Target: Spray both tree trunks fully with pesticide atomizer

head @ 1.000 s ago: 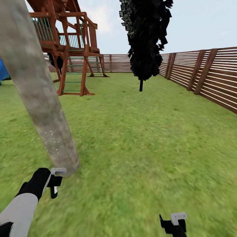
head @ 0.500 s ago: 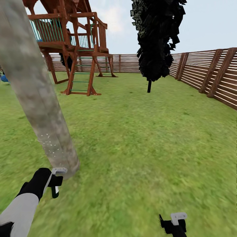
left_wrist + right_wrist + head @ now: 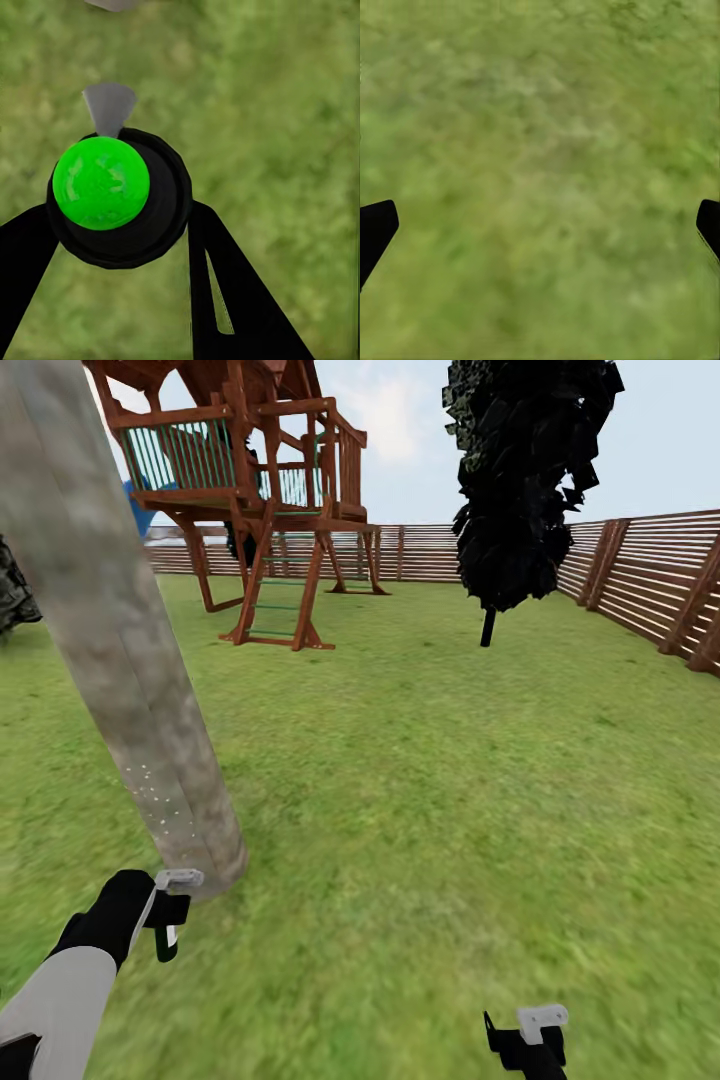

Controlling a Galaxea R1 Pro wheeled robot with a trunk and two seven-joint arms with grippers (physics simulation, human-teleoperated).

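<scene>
Atomizer [image 3: 112, 195]: black body, green cap, seemingly gripped.

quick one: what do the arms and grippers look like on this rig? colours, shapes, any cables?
Left arm: light grey forearm shell, glossy black wrist housing. Left gripper: small pale grey bracket, then black fingers, flat and tapered, one with a pale slit. Right gripper: same grey bracket on a black body; black fingertips with rounded corners. No cables or markings visible.
</scene>
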